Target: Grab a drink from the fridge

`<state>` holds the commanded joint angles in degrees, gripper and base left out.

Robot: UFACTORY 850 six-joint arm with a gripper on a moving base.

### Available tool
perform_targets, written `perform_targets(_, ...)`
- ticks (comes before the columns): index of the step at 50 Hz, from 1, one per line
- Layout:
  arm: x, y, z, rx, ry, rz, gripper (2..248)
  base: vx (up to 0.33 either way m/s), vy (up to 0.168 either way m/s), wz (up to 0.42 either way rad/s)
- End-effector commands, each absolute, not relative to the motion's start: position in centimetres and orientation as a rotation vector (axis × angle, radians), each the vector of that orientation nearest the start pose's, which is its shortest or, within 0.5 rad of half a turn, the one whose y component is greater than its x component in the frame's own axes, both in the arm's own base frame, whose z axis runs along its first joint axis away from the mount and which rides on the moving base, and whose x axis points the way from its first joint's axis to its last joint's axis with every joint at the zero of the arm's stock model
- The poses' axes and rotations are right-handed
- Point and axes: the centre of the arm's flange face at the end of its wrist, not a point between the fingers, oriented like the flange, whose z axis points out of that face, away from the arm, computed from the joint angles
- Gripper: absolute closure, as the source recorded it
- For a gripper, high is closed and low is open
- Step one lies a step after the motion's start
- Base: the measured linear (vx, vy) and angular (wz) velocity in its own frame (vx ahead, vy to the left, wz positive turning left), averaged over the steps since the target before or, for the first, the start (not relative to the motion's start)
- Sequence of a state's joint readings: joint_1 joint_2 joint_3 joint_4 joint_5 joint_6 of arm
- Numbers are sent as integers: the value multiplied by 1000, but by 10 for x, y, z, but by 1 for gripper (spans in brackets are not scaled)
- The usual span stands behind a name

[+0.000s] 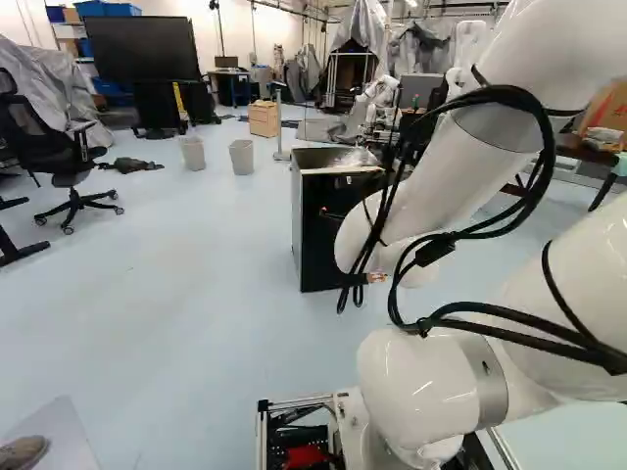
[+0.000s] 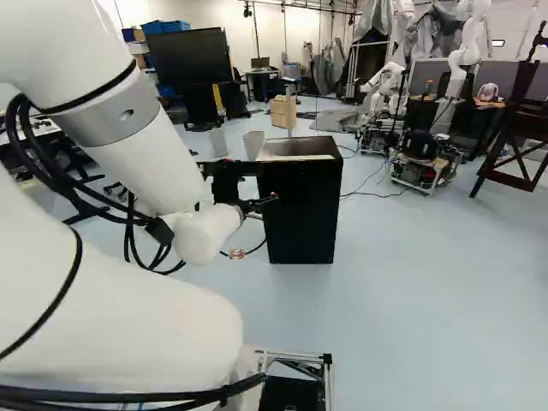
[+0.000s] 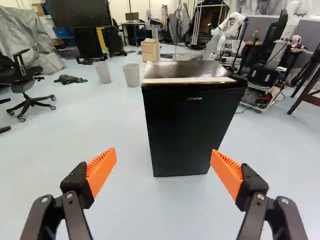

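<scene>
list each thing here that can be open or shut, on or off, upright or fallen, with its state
gripper: open, nothing between its fingers
fridge: door shut, upright
two bins: upright
large screen: dark
office chair: upright

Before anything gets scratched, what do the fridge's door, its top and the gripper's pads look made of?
Fridge door: dull black, probably painted metal or plastic, showing few reflections. Fridge top: glossy, perhaps metal or glass, given its bright, mirror-like streaks. Gripper pads: matte orange, likely rubber or flexible plastic, with fine moulded ribs.
</scene>
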<state>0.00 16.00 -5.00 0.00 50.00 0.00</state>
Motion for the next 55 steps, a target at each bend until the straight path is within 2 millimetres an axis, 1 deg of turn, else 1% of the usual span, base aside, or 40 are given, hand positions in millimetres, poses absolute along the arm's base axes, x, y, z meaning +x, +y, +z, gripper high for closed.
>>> perform_targets(28,270,0,366,-2558,0,-1824,3,13,0,-3)
perform_targets(55,270,0,366,-2558,0,-1824,3,46,5,-10)
